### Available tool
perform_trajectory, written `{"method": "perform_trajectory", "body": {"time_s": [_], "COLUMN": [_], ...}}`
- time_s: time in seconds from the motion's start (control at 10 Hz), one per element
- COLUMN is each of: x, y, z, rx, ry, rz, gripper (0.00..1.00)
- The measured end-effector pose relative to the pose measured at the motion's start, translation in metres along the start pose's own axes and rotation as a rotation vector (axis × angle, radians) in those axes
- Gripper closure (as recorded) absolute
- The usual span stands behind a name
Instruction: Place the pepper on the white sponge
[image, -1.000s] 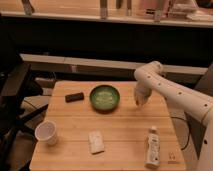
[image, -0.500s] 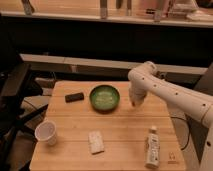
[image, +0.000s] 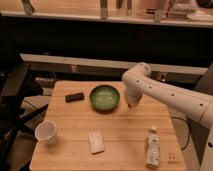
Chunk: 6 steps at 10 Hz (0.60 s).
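Locate the gripper (image: 131, 103) at the end of the white arm (image: 170, 97), pointing down over the far half of the wooden table (image: 125, 125). Read the jaws as fully closed, pinched on the pepper (image: 129, 105). Expect only a small orange-red bit of it at the fingertips, the remainder hidden. Read that tip as hanging clear above the wood, not touching it.

Trace the arm from the jaws up to a rounded joint directly above them, then out to the right side of the camera view and toward the near edge.

Find the green bowl (image: 105, 97) just beside the jaws, on their left as the camera view shows it: close, but apart. Find the dark flat block (image: 74, 96) farther left of the jaws, beyond the bowl, well apart from both.

Find the white sponge (image: 96, 141) well apart from the jaws, nearer the camera and to their left, lying flat on the wood with its top face bare. Find the white paper cup (image: 46, 132) upright, farthest from the jaws, left of the sponge near the table's near-left corner.

Find the white bottle (image: 152, 147) nearer the camera than the jaws and slightly to their right, well apart, close to the table's near edge. Read it as standing upright.
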Motion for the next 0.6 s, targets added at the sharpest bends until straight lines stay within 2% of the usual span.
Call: {"method": "perform_trajectory", "body": {"time_s": [0.2, 0.6], "x": [-0.017, -0.032], "y": [-0.003, -0.002], "z": [-0.003, -0.008], "rx": [-0.002, -0.004], "ry": [0.007, 0.014], "rz": [-0.049, -0.103], "gripper": [1.00, 1.00]}}
